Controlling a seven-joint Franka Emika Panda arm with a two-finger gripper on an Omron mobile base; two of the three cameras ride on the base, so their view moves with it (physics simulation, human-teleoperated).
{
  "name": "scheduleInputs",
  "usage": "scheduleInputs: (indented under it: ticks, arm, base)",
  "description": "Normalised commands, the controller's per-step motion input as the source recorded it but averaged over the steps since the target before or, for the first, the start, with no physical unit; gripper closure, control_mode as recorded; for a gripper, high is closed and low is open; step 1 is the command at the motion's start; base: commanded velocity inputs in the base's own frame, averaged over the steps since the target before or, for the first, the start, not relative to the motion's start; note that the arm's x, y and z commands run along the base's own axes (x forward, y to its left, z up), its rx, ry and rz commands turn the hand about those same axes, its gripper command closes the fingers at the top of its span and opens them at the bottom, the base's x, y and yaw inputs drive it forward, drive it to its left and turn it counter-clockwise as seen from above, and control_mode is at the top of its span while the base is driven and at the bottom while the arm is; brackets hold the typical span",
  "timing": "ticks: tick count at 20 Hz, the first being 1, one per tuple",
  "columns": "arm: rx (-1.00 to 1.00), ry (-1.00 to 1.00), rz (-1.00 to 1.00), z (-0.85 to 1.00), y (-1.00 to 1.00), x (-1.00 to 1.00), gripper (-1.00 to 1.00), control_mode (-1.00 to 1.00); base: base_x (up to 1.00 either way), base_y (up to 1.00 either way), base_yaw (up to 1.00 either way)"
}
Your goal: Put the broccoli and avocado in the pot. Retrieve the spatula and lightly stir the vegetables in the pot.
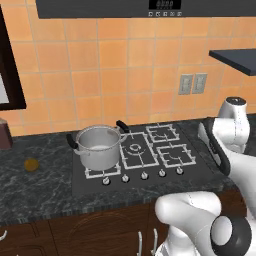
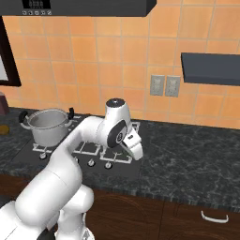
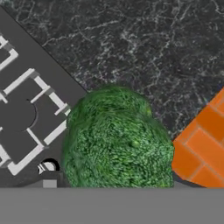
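Note:
Close in the hand view, the green broccoli [image 3: 118,142] covers the spot where my fingertips rise, and dark counter lies behind it. My gripper [image 2: 136,152] hangs over the right end of the cooktop, shut on the broccoli, which my hand hides in the right base view. On the front left burner stands the steel pot [image 1: 98,145] [image 2: 47,124], well to my gripper's left. Further left on the counter lies the small orange-brown avocado [image 1: 31,164] [image 2: 2,130]. The spatula is out of view.
The black cooktop [image 1: 150,150] has knobs along its front. A dark shelf [image 2: 211,68] juts from the tiled wall at the right, above wall outlets [image 2: 165,86]. A brown block [image 1: 4,134] stands at the far left. Dark counter [image 2: 187,154] stretches right of the cooktop.

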Motion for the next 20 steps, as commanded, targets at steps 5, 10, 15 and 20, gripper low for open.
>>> scheduleInputs:
  ticks: [5, 10, 15, 20]
  arm:
    - [-0.01, 0.02, 0.02, 0.07, 0.04, 0.00, 1.00, -1.00]
    - [0.01, 0.17, 0.25, 0.83, 0.55, 0.06, 1.00, -1.00]
    - [0.00, 0.17, 0.33, 1.00, 0.75, 0.00, 1.00, -1.00]
    - [-0.02, 0.03, 0.37, 0.74, 0.85, -0.03, 1.00, -1.00]
  base:
    - [0.00, 0.00, 0.00]
    - [0.00, 0.00, 0.00]
    - [0.00, 0.00, 0.00]
    - [0.00, 0.00, 0.00]
